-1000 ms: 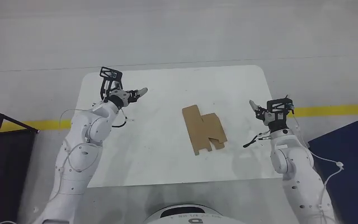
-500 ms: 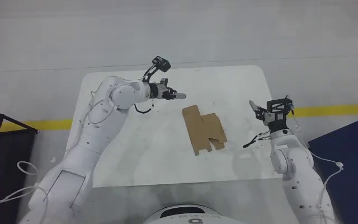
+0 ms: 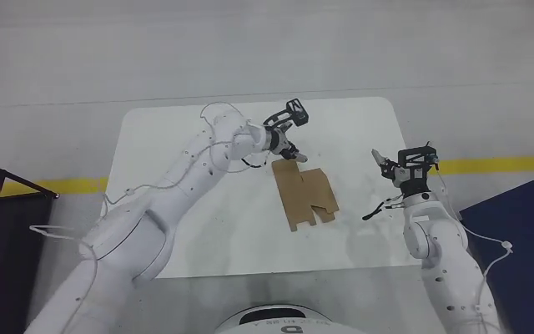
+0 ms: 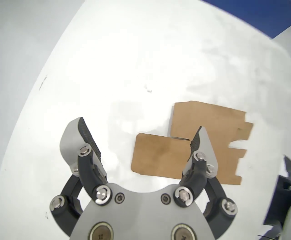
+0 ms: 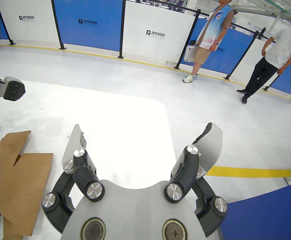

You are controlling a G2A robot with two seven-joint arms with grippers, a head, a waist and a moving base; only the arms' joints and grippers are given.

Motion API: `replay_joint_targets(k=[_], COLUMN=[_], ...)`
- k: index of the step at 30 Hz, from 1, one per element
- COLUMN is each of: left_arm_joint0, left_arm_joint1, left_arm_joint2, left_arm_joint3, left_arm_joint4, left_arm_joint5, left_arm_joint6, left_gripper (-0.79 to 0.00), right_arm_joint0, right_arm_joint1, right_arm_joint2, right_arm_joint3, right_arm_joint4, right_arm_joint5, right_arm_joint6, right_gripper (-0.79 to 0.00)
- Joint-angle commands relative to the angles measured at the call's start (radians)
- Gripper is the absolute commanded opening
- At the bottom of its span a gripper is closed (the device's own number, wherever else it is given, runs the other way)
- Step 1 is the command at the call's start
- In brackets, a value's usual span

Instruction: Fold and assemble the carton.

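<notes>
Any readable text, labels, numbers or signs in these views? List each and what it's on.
carton: no print on the faces that show.
table: no text, only small dark marks.
barrier panels: a dark logo with a brand wordmark, repeated on white and blue panels, not quoted here; the line of print under each is too small to read.
Nothing else carries legible text or numbers.
</notes>
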Motion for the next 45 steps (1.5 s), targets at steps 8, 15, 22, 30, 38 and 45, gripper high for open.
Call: replay_joint_targets(k=[8,15,22,30,38,45], left_arm_joint0=[-0.025,-0.047,-0.056,-0.071,-0.039,-0.025], left_arm_joint1=[-0.095,-0.142,-0.172,-0.176,-0.174,-0.197], left_arm_joint2=[0.08,0.101,0.113,0.085,0.094,0.105], left_arm_joint3=[0.182,0.253,0.282,0.297,0.318,0.325], left_arm_joint4=[0.118,0.127,0.121,0.141,0.255,0.273], left_arm_joint5=[0.001,-0.098,-0.23,-0.086,0.107,0.043], left_arm_joint6=[0.16,0.134,0.081,0.192,0.356,0.297], left_gripper=[0.0,0.0,0.0,0.0,0.0,0.0], right_arm_joint0=[0.0,0.0,0.0,0.0,0.0,0.0], right_arm_joint1=[0.0,0.0,0.0,0.0,0.0,0.0], right_arm_joint2=[0.0,0.0,0.0,0.0,0.0,0.0], right_arm_joint3=[0.0,0.0,0.0,0.0,0.0,0.0], right_arm_joint4=[0.0,0.0,0.0,0.0,0.0,0.0], right_arm_joint5=[0.0,0.0,0.0,0.0,0.0,0.0], right_arm_joint6=[0.0,0.0,0.0,0.0,0.0,0.0], right_gripper=[0.0,0.0,0.0,0.0,0.0,0.0])
